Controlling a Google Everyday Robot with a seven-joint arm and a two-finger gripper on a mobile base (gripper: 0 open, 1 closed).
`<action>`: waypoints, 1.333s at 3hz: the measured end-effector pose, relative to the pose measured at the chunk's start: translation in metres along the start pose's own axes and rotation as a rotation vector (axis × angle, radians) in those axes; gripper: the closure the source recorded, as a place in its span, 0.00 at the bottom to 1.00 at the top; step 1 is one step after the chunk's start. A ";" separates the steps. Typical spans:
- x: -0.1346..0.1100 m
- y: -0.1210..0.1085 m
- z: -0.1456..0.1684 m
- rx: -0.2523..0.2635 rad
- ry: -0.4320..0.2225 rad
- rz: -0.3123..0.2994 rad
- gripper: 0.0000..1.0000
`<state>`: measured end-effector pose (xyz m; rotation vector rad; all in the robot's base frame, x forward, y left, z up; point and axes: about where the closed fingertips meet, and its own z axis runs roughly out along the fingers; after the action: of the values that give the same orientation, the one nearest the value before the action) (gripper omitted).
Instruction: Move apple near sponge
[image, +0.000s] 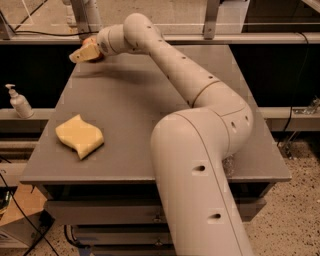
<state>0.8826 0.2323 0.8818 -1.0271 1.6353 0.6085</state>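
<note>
Grey table far corner: gripper at apple; sponge well apart.

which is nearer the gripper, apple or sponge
The small red-orange apple, right by the gripper at the far corner; the flat pale yellow sponge lies apart.

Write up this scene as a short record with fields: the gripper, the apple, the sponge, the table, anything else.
gripper: at the table's far left corner, arm stretched across the top
apple: mostly hidden behind the gripper, only an orange sliver shows
sponge: pale yellow, flat on the near left of the table, apart from the apple
table: grey top
pump bottle: on a ledge left of the table
task state: apple not yet near sponge
</note>
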 end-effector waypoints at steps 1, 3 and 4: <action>0.002 -0.002 0.006 -0.003 0.007 0.006 0.00; 0.014 -0.008 0.013 -0.011 0.044 0.029 0.18; 0.020 -0.012 0.015 -0.011 0.058 0.047 0.41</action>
<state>0.8990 0.2321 0.8596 -1.0252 1.7131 0.6246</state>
